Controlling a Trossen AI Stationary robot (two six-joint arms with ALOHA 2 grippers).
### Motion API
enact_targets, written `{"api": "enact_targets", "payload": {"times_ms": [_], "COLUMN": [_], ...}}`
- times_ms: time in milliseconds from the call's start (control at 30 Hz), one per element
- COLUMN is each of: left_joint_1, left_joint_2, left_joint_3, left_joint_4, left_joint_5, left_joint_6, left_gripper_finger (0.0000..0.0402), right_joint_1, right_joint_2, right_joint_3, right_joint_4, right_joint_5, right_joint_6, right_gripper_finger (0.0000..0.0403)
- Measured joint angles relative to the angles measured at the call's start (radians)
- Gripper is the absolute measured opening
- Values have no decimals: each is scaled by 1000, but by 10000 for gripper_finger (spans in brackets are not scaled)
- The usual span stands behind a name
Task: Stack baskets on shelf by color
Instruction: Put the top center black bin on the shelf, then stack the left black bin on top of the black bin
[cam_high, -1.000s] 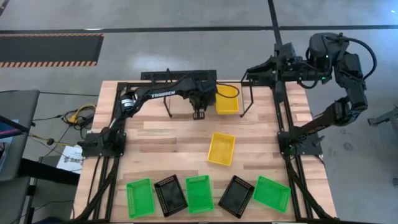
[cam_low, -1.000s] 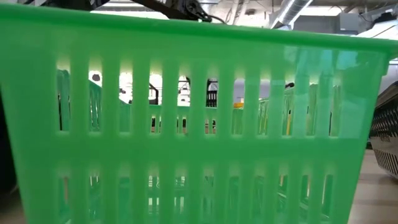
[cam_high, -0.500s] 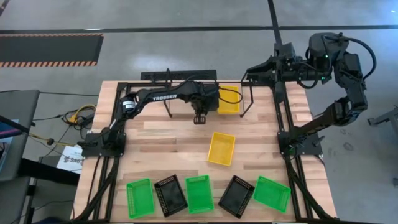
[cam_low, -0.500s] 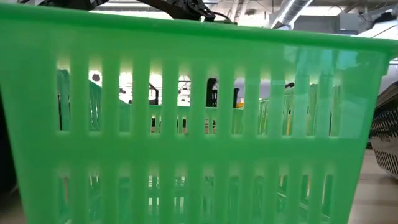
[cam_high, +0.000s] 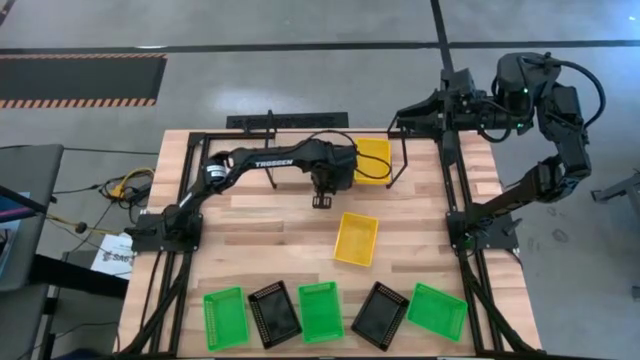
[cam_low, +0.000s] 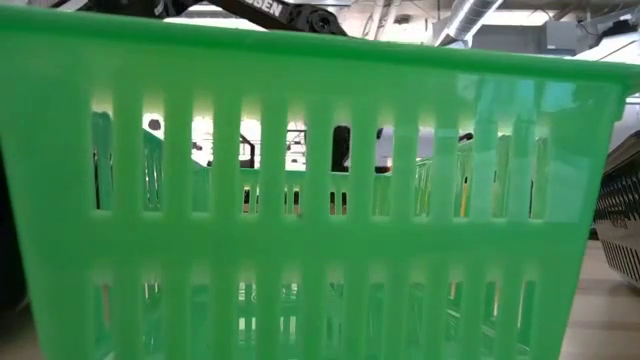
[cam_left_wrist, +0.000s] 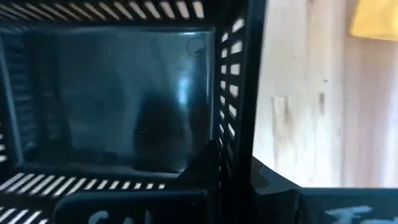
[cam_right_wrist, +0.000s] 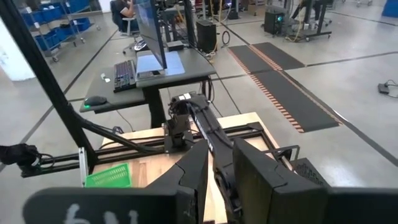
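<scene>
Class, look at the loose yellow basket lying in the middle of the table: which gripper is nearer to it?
The left. The left gripper hangs just beyond the yellow basket, near the shelf. The right gripper is parked off the table's far right corner.

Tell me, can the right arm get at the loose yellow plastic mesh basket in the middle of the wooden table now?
Probably yes. The right gripper is parked beyond the far right corner, but nothing lies on the yellow plastic mesh basket.

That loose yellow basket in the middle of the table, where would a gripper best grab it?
Probably from straight above, pinching one thin side wall of the yellow basket. It lies open side up and slightly skewed, with bare table all round it, so any rim is free. The near short wall looks easiest.
</scene>
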Motion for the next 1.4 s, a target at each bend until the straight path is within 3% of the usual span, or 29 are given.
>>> {"api": "enact_targets", "payload": {"times_ms": [800,1033,1233,1400], "left_joint_1": [27,29,29,30], "left_joint_2": [1,1,1,1], "left_joint_3": [16,16,16,30], "left_joint_4": [37,37,49,7], "left_joint_5": [-10,-17,-116,-162], "left_joint_6": [-9,-1,-25,-68], "left_gripper_finger": [3,59,119,146], "right_joint_1": [0,0,0,0], "right_joint_2": [0,0,0,0], "right_joint_3": [0,0,0,0], "right_joint_4": [-2,-3,-2,-2], "right_joint_5": [0,0,0,0], "right_joint_6": [-4,-4,-3,-3], "right_gripper_finger": [98,98,98,98]}}
